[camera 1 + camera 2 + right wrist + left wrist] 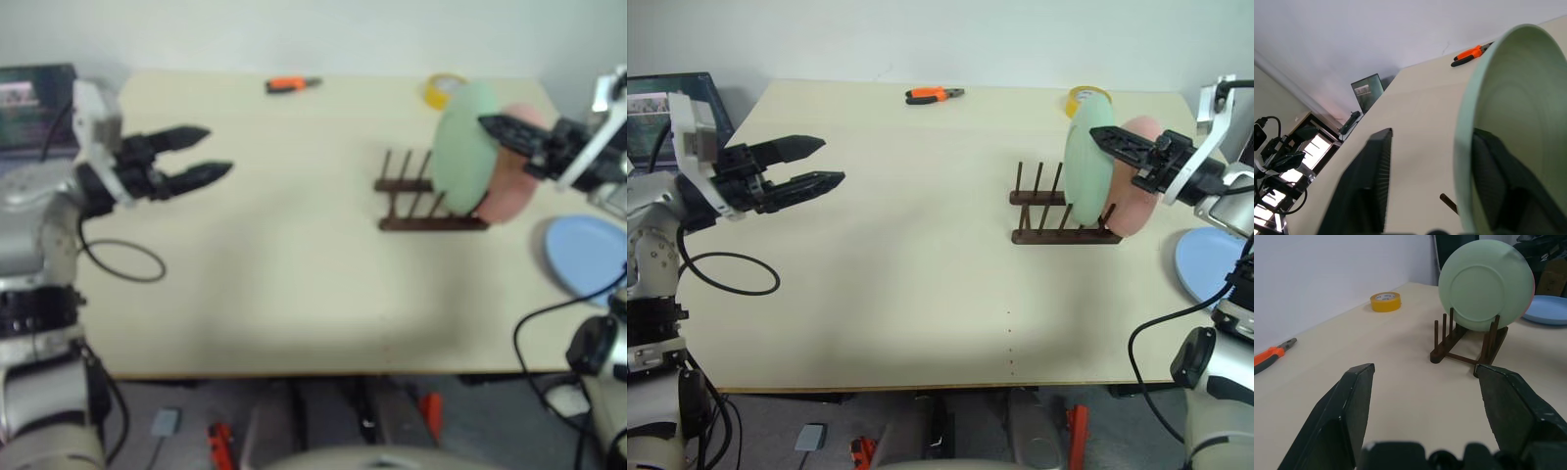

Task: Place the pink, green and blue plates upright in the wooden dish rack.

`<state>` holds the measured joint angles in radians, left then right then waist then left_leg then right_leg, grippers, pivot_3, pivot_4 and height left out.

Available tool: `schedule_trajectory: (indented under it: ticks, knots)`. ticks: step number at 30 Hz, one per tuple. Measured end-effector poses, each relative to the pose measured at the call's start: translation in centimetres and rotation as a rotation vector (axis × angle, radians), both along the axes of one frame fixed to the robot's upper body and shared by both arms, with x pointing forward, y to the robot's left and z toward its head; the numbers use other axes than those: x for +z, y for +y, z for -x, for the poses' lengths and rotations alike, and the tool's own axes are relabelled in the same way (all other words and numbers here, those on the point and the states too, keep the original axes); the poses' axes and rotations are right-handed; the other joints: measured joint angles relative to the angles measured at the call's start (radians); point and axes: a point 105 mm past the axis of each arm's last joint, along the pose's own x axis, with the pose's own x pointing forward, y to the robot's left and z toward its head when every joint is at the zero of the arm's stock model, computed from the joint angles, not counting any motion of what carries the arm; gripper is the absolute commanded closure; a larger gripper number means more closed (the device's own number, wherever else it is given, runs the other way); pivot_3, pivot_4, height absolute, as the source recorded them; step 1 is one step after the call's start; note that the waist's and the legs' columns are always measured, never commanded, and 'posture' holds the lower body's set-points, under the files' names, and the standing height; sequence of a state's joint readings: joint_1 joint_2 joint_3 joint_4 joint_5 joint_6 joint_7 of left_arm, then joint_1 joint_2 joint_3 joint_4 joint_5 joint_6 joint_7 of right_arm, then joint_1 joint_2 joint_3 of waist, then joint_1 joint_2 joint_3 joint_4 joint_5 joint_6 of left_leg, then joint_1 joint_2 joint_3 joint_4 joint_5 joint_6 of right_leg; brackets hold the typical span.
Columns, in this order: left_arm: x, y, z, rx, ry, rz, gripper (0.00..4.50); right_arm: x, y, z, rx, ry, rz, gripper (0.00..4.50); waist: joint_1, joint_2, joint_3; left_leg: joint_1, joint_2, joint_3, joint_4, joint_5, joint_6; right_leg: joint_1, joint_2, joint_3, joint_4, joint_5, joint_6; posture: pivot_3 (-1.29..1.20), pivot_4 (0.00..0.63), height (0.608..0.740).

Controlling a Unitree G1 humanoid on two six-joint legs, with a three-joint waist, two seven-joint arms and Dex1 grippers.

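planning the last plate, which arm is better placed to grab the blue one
Right, probably. The blue plate lies flat at the table's right edge, just below the right gripper, whose jaws stand open around the green plate. The left gripper hovers far across.

The left hand [818, 164] hangs level with fingers spread, while the right hand [1117, 147] looks parted, perhaps loosely.

Orange pliers [934, 94] at table [901, 294] far edge; yellow tape roll [1087, 99] nearby
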<state>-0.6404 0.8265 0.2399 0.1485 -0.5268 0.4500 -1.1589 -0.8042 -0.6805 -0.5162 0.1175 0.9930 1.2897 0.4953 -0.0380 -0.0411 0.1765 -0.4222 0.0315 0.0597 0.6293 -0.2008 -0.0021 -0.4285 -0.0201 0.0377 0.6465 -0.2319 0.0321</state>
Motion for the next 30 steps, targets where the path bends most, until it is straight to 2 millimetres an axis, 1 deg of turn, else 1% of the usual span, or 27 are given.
schedule_trajectory:
  ticks: [3,5,12,16,19,22,25,28,30]
  knots:
    - [0.0,0.0,0.0,0.001,0.001,-0.001,0.85,0.0,-0.3,-0.2,-0.021,-0.009,0.016,0.02,0.001,0.000,0.000,0.000,0.000,0.000,0.000,0.000,0.000,0.000,0.000,0.000,0.000,0.000,0.000,0.00,0.150,0.740]
    - [-0.1,0.0,0.0,0.001,0.003,-0.002,0.85,0.1,-0.6,-0.3,-0.041,-0.017,0.033,0.02,0.001,0.000,0.000,0.000,0.000,0.000,0.000,0.000,0.000,0.000,0.000,0.000,0.000,0.000,0.000,0.00,0.150,0.740]
    - [-0.3,-0.2,-0.1,-0.004,0.011,-0.008,0.85,0.7,-0.5,0.1,-0.033,-0.061,0.063,0.02,0.002,0.000,0.000,0.000,0.000,0.000,0.000,0.000,0.000,0.000,0.000,0.000,0.000,0.000,0.000,0.00,0.150,0.740]
    - [-0.4,-0.2,-0.2,-0.004,0.016,-0.008,0.85,1.6,-1.1,0.6,-0.051,-0.115,0.161,0.02,0.004,0.000,0.000,0.000,0.000,0.000,0.000,0.000,0.000,0.000,0.000,0.000,0.000,0.000,0.000,0.00,0.150,0.740]
    - [-0.5,-0.2,-0.2,-0.004,0.018,-0.009,0.85,1.3,-1.3,1.2,-0.039,-0.133,0.239,0.02,0.005,0.000,0.000,0.000,0.000,0.000,0.000,0.000,0.000,0.000,0.000,0.000,0.000,0.000,0.000,0.00,0.150,0.740]
    - [-0.5,-0.2,-0.2,-0.011,0.019,-0.013,0.85,1.1,-2.5,2.0,-0.051,-0.159,0.332,0.02,0.007,0.000,0.000,0.000,0.000,0.000,0.000,0.000,0.000,0.000,0.000,0.000,0.000,0.000,0.000,0.00,0.150,0.740]
    - [-0.7,-0.5,-0.2,-0.019,0.024,-0.028,0.85,0.6,-4.7,3.0,-0.080,-0.163,0.455,0.02,0.008,0.000,0.000,0.000,0.000,0.000,0.000,0.000,0.000,0.001,0.000,0.000,-0.001,0.000,0.000,0.00,0.150,0.740]
    - [-0.8,-1.0,-0.1,-0.052,0.030,-0.045,0.85,-1.4,-6.7,3.9,-0.088,-0.112,0.581,0.02,0.009,0.000,0.000,0.001,-0.001,0.000,0.000,0.000,0.000,0.002,0.000,0.000,-0.001,0.000,0.000,0.00,0.150,0.740]
    - [-1.0,-1.5,0.2,-0.084,0.035,-0.062,0.85,-2.9,-7.7,4.5,-0.077,-0.070,0.635,0.02,0.009,0.000,0.000,0.003,-0.001,0.001,0.001,0.000,0.000,0.003,0.000,0.000,0.000,0.000,0.000,0.00,0.150,0.740]
